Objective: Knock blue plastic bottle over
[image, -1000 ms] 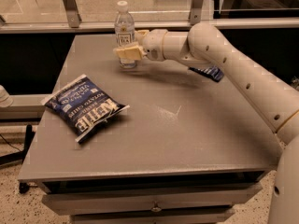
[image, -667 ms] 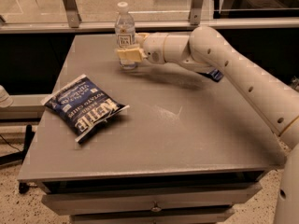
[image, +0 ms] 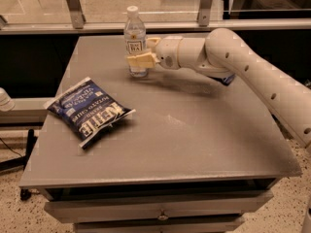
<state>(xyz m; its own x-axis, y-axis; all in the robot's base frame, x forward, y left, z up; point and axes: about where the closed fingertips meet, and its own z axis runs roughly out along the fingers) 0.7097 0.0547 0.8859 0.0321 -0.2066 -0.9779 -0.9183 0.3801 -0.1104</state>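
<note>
The blue plastic bottle (image: 134, 35) is small and clear, with a white cap and a white label. It stands upright near the far edge of the grey table (image: 194, 130). My gripper (image: 140, 51) reaches in from the right at the height of the bottle's lower half. Its fingers are closed. The near yellowish finger (image: 141, 59) lies across the front of the bottle's lower part. The far finger (image: 153, 41) is just right of the bottle. The white arm (image: 233, 57) stretches back to the right.
A dark blue chips bag (image: 87, 110) lies flat at the table's left front. A small dark blue snack wrapper (image: 226, 79) peeks out under the arm at the right. A glass rail with metal posts (image: 73, 6) runs behind the table.
The gripper has moved a little right, and its near finger still overlaps the bottle's lower part. The bottle still stands upright but has shifted a little right and nearer.
</note>
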